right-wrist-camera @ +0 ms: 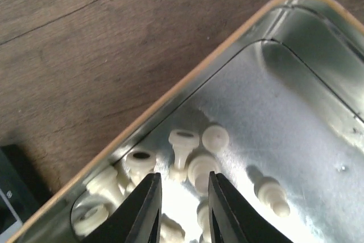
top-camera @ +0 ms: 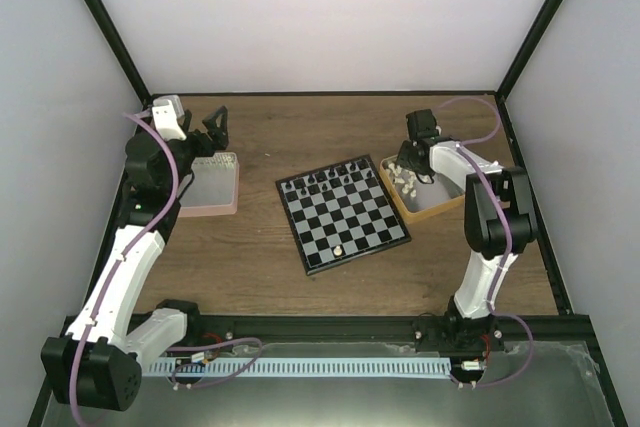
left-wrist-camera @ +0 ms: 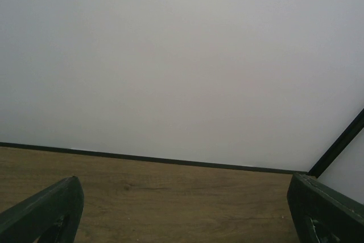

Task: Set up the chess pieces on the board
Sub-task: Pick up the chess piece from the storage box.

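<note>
Board: the board lies mid-worktop, turned slightly askew, between the two trays so either arm can reach it.
Black pieces: the black pieces are lined along the board's far rows.
White pieces: one white piece is stood on the board's near row. The rest of the white pieces are heaped on their sides in one corner of the tan tray, which is just beside the board's right edge.
Right hand: the right hand is lowered into that tray corner, over the heap. Its fingers are held narrowly apart, a gap suited to such small men. No piece is seen between them, though the lower gap is cut off by the frame.
Left hand: the left hand is spread wide and holds nothing. It is kept at the far left, beside the pink tray and aimed at the back wall, probably to stay clear of the right arm.
Step in hand: a white piece is judged to be singled out for pickup.
Risk: the men are touching, so a neighbour may be nudged or caught.
Progress: early, with nearly all the white men unplaced.
</note>
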{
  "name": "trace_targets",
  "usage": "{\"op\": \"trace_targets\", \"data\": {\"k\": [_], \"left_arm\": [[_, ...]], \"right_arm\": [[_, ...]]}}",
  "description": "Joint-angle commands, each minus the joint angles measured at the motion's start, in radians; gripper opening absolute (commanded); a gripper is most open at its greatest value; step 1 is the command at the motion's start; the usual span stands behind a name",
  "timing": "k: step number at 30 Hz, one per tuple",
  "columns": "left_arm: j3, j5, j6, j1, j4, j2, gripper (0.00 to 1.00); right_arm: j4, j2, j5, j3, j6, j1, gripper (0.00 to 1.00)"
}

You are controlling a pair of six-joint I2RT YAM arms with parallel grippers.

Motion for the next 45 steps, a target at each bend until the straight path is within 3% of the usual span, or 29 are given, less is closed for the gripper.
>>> {"op": "trace_targets", "data": {"k": [1, 18, 28, 40, 45], "left_arm": [[-0.007, -0.012, 0.016, 0.005, 0.017, 0.005, 1.0], [-0.008, -0.02, 0.022, 0.005, 0.015, 0.011, 1.0], [-0.008, -0.025, 0.027, 0.005, 0.011, 0.01, 1.0], [-0.01, -0.03, 0.03, 0.005, 0.008, 0.002, 1.0], [-0.01, -0.032, 0.032, 0.005, 0.007, 0.001, 1.0]], "right_arm": [[0.031, 0.04, 0.004, 0.08, -0.036, -0.024, 0.24], [-0.026, 0.104, 0.071, 0.087, -0.044, -0.025, 0.24], [-0.019, 0.122, 0.068, 0.095, -0.054, -0.025, 0.11], [-0.039, 0.101, 0.036, 0.067, -0.055, -0.026, 0.19], [-0.035, 0.091, 0.031, 0.059, -0.058, -0.027, 0.08]]}}
